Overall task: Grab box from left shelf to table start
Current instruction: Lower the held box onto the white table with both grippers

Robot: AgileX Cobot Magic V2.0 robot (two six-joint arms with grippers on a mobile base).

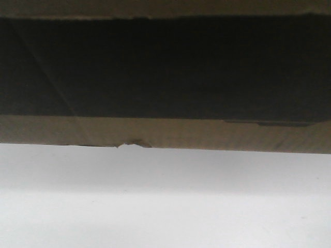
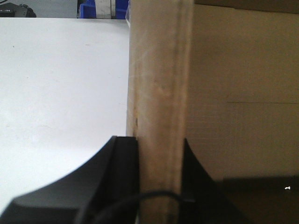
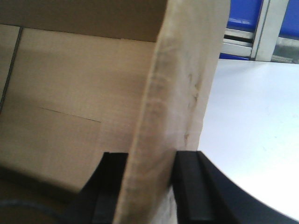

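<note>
Left gripper (image 2: 161,182) and right gripper (image 3: 148,186) each pinch an upright wall of the box (image 1: 165,132), one finger inside, one outside. The box hangs low over the table (image 1: 165,206); contact cannot be told. Judgement: lower both arms evenly, box level, and release only once its base rests flat.

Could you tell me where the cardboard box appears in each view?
Front view: the box fills the upper half, its nicked edge above the table.
Left wrist view: the box fills centre and right, table on the left.
Right wrist view: the box fills centre and left, table on the right.
Shared landmark: the white table.
</note>
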